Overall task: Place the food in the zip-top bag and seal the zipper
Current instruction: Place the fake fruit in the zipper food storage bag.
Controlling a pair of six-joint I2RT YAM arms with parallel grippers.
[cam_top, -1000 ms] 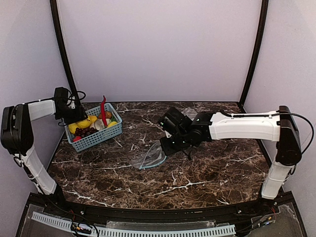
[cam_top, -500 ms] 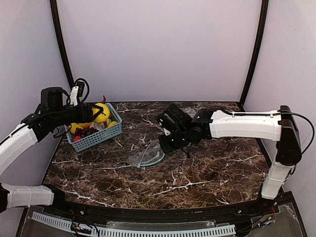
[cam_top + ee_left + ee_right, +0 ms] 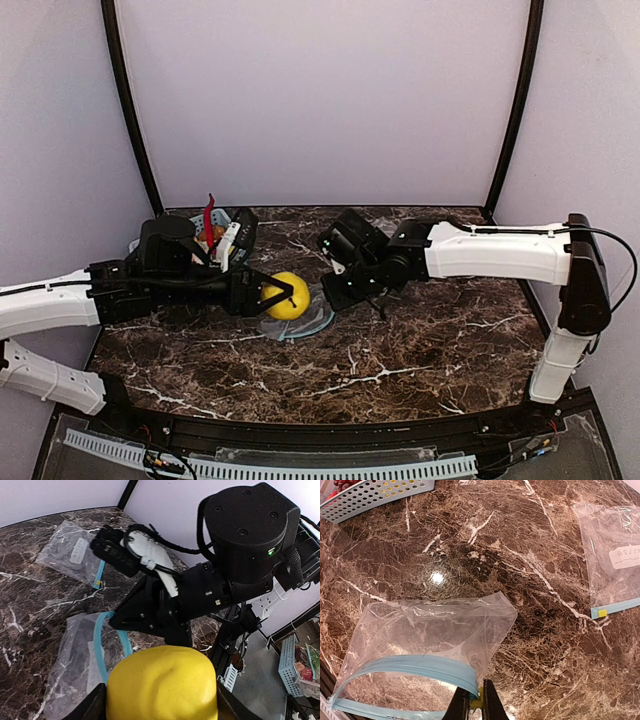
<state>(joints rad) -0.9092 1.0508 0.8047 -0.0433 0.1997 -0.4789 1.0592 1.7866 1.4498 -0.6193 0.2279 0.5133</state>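
I am holding one lemon [image 3: 286, 299] between my left fingers [image 3: 93, 706], which are spread wide around its bright yellow, slightly dimpled skin, one on each side. The lemon is hanging just beside the open mouth of the zip-top bag [image 3: 432, 625], above the table [image 3: 420, 350] and not touching the plastic as far as I can tell. The bag is looking clear and crinkled, and its teal zipper [image 3: 415, 664] is curving in a loop because the mouth is being held open. My right fingers [image 3: 461, 706] are closed down narrow, pinching the bag at the end of that zipper, so the mouth edge is being lifted while the bag's far end is resting on the table. I am counting two bags: the one I am gripping, and a second bag [image 3: 615, 550] lying flat on the table, apart from the first, with a white label and its teal strip closed. One of two blue baskets [image 3: 375, 492] is sitting well apart from the held bag, with one red chili pepper [image 3: 208, 218] sticking up out of it. I am seeing only one lemon clearly.
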